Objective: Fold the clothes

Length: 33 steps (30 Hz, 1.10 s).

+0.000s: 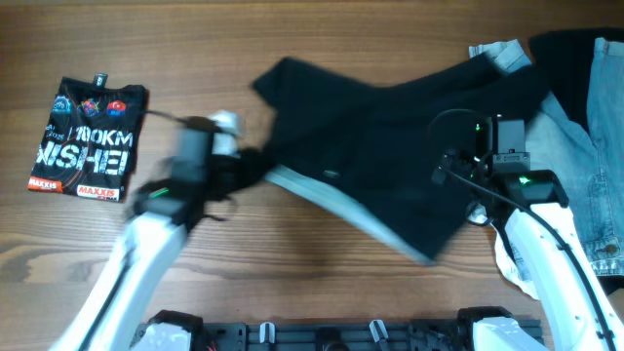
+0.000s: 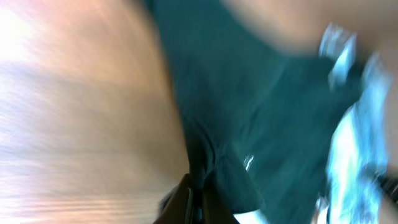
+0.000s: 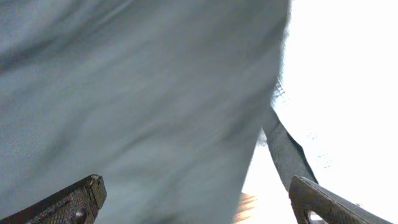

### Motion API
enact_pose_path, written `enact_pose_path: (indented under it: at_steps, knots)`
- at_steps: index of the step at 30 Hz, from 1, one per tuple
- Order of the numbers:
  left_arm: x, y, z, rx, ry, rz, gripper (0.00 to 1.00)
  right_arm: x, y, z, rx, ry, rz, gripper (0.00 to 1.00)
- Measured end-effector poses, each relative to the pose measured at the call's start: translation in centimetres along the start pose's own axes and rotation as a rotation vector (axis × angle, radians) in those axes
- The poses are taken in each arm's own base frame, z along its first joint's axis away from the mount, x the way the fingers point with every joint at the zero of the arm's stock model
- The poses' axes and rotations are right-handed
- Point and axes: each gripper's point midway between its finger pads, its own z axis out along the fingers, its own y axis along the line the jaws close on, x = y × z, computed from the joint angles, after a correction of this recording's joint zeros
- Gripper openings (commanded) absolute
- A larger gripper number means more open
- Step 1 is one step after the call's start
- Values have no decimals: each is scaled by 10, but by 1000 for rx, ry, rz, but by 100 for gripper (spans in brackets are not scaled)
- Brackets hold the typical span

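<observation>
Broadly, the wooden table (image 1: 341,39) fills the overhead view, and the black shorts-like cloth (image 1: 390,146) sprawls across its middle, reaching from left of centre to the far right. A whitish lining (image 1: 322,200) shows along its near edge. Light-blue denim (image 1: 585,166) lies at the right edge of the table, partly under the black cloth, with another dark garment (image 1: 565,49) on top of it at the far right corner. A folded printed shirt (image 1: 88,141) rests flat at the left, well apart from the rest.

The left gripper (image 1: 252,164) sits at the left end of the black cloth. Its wrist view is blurred, but its fingers appear pressed together on a bunched fold of that cloth. The right gripper (image 3: 196,183) is over the right part of the black cloth, near the denim. Its jaws stand wide apart, with grey-looking fabric filling the view in front of them and nothing between them.
</observation>
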Motion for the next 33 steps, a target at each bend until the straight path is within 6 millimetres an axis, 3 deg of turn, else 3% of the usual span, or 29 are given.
enact_pose_path:
  at_steps: [2,5,7,10,17,19,21,22,23,26,28,31,32,33]
  knots:
    - [-55,18,-64,-16,-264,-25,4,2,1,2,-4,12,-9,100]
    - [-80,53,-98,-100,-403,-80,4,10,11,11,-53,70,-43,100]
    - [-83,74,-96,-151,-398,-124,4,18,18,18,-86,117,-61,100]
    - [-76,89,-81,-188,-333,-159,4,26,29,31,-131,172,-91,99]
    - [-72,95,-73,-202,-298,-174,4,42,70,83,-302,299,-79,89]
    - [-71,95,-73,-204,-294,-175,4,43,85,97,-370,321,-55,43]
    - [-72,95,-73,-203,-297,-174,4,40,96,100,-427,315,-50,19]
    - [-74,94,-73,-199,-304,-170,4,45,100,103,-449,342,-45,11]
    - [-75,93,-73,-195,-310,-167,4,48,101,104,-459,355,-42,9]
    - [-100,69,-75,-107,-399,-85,4,43,97,94,-482,356,-11,9]
    - [-115,37,-74,-16,-460,4,4,18,83,74,-486,306,39,9]
    - [-130,-21,-68,143,-538,147,4,-54,50,21,-483,102,122,10]
    - [-133,-47,-65,214,-563,202,4,-91,29,-18,-467,-46,155,10]
    - [-130,-65,-62,261,-563,235,4,-100,14,-36,-435,-88,178,10]
